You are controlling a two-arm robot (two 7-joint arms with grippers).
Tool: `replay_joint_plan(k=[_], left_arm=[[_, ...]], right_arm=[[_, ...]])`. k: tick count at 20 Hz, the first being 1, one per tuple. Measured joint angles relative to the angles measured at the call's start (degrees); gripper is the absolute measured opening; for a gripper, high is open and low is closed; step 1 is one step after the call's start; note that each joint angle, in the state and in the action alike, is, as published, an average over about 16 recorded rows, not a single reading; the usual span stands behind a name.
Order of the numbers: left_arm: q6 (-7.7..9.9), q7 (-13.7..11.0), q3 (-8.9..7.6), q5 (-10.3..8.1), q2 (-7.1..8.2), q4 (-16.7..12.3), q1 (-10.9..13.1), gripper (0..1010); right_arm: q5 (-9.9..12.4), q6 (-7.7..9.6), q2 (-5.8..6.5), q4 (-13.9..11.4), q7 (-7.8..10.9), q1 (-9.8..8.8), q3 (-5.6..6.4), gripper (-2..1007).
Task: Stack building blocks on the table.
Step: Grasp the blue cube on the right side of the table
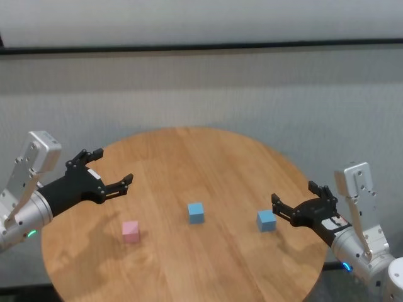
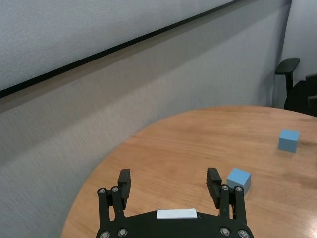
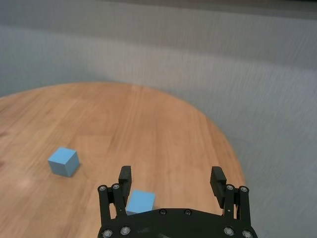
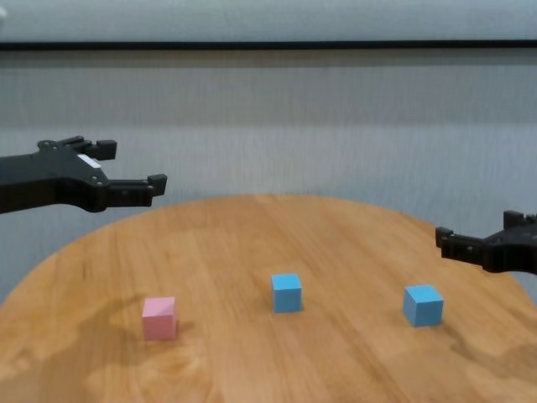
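On the round light brown wooden table (image 1: pixel 189 157), the small pink cube (image 1: pixel 130 231), one light blue cube (image 1: pixel 196 212) and another light blue cube (image 1: pixel 266 220) lay apart, unstacked. The left gripper (image 1: pixel 108 171) hovered wide open, empty. The right gripper (image 1: pixel 297 200), also wide open and empty, was just beside the second blue cube.

Left gripper (image 1: pixel 108 168) raised, jaws spread wide, right gripper (image 1: pixel 297 200) lower, jaws likewise apart
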Motion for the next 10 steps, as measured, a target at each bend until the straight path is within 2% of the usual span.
replay_joint_plan(k=[10], left_arm=[[0.05, 0.0, 0.04, 0.04, -0.05, 0.07, -0.05, 1003]], right_arm=[[-0.48, 4.4, -2.13, -0.69, -0.32, -0.57, 0.2, 1005]])
